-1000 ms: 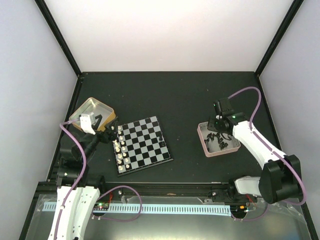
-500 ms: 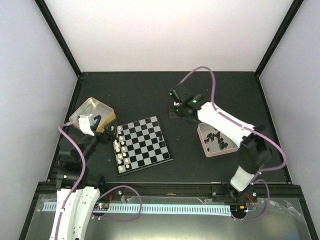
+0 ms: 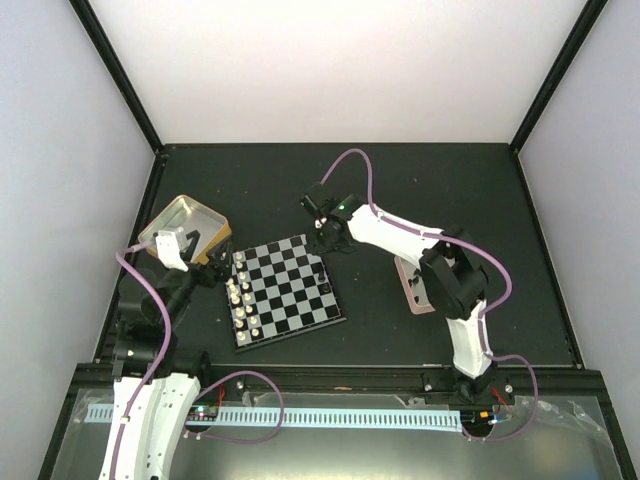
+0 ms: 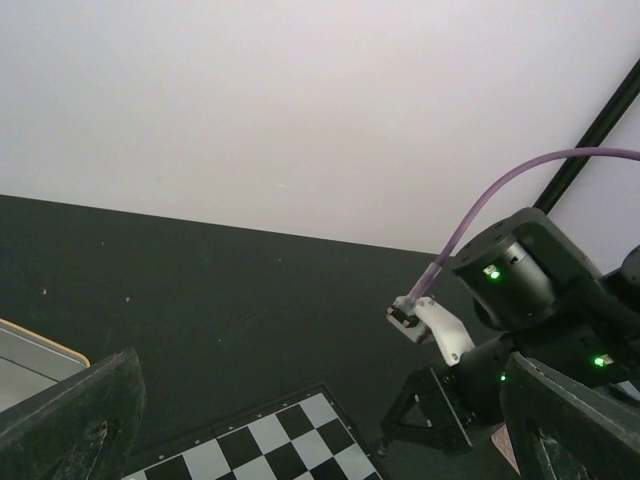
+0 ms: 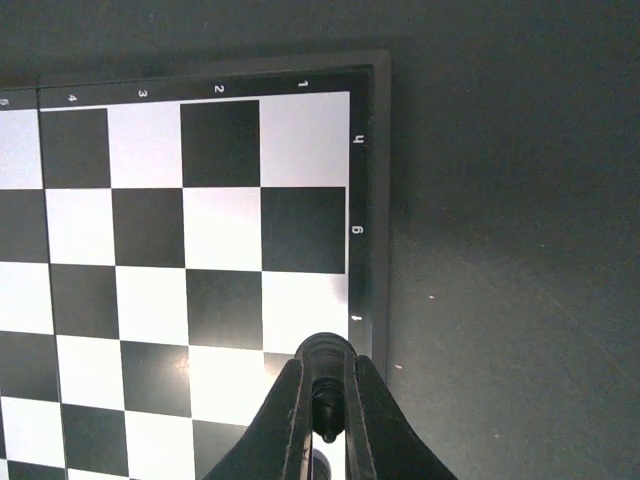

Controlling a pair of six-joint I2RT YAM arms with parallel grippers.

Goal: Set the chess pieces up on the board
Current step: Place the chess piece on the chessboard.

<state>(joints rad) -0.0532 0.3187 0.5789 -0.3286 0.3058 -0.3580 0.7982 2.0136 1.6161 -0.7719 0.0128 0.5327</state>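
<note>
The right gripper (image 5: 327,365) pinches a black chess piece (image 5: 325,405) just above the far right corner of the board (image 5: 200,250), while the left gripper (image 4: 322,365), fingers spread wide, hangs beside the board's left edge.

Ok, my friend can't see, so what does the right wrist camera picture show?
The right gripper is shut on a small dark chess piece, held over the edge of the board. The black and white squares seen here have no pieces on them except a dark one just below the fingertips, and the dark table lies to the right.
</note>
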